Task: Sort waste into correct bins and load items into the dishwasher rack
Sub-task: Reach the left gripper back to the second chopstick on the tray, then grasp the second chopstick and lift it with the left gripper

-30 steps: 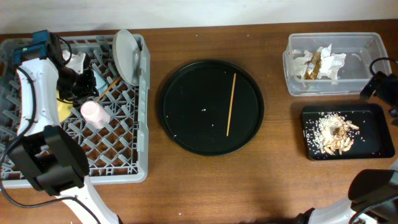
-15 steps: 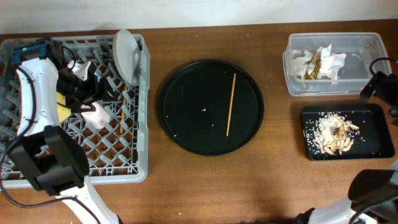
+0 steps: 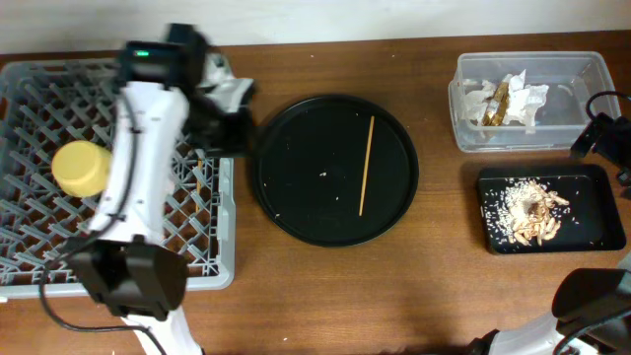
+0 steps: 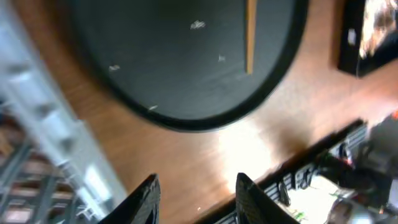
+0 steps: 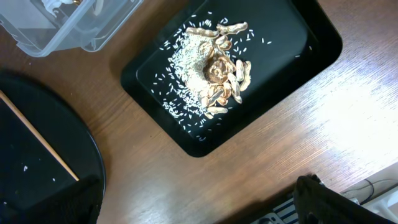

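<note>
One thin brown wooden chopstick [image 3: 366, 165] lies on the large round black tray [image 3: 296, 197] at the middle of the brown wooden table [image 3: 325, 296] in the overhead view. To its left, the white left arm [image 3: 148, 148] reaches over the large square grey plastic crate [image 3: 59, 237], where a yellow cup [image 3: 81, 168] sits among the pegs. At far right, crumpled white and gold-brown wrappers [image 3: 506, 99] sit inside the clear plastic rectangular tub [image 3: 582, 74]. Just nearer, rice grains and brownish fried pieces [image 3: 529, 212] lie in the shallow black rectangular tray [image 3: 592, 187]. The blurred left wrist view shows the left gripper [image 4: 196, 182] above bare table beside the round tray, its jaws apart and holding nothing. In the right wrist view the scraps fill the shallow tray's middle. Only a dark part of the right gripper [image 5: 320, 198] shows, but its jaws stand wide open.
</note>
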### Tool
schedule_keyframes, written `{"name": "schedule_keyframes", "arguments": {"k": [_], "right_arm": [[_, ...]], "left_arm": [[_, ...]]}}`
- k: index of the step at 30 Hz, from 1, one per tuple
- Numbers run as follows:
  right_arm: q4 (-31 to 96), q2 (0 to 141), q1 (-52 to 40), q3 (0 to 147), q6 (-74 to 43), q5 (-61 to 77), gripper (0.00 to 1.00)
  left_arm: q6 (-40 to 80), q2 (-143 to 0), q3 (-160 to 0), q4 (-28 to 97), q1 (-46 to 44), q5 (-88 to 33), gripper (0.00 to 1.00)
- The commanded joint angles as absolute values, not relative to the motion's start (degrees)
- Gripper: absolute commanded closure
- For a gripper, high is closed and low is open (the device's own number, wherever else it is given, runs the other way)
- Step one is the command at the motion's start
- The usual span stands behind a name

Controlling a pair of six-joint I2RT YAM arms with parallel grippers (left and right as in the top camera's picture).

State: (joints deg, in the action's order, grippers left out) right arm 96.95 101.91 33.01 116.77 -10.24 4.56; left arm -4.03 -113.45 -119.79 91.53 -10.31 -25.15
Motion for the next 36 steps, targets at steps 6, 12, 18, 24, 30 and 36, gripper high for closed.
{"name": "schedule_keyframes", "arguments": {"k": [6, 12, 18, 24, 30, 36], "right_arm": [[97.1, 101.6, 33.1, 116.8, -9.9, 4.4, 0.02], [97.1, 101.6, 33.1, 116.8, -9.9, 4.4, 0.02], [97.1, 101.6, 33.1, 116.8, -9.9, 4.4, 0.02], [97.1, 101.6, 33.1, 116.8, -9.9, 4.4, 0.02], [97.1, 101.6, 33.1, 116.8, -9.9, 4.4, 0.02], [97.1, 101.6, 33.1, 116.8, -9.9, 4.4, 0.02]], "left_arm": [[21.7, -118.6, -109.6, 61.2, -36.5, -0.5, 0.54], [23.8, -128.9, -109.6, 52.2, -39.7, 3.8, 0.53], [24.0, -135.2, -109.6, 50.3, -40.6, 3.2, 0.58], [24.0, -136.0, -109.6, 48.1, -42.7, 3.3, 0.58], [24.0, -140.2, -109.6, 48.9, -43.0, 4.5, 0.66], [24.0, -140.4, -109.8, 50.4, -43.0, 4.3, 0.99]]}}
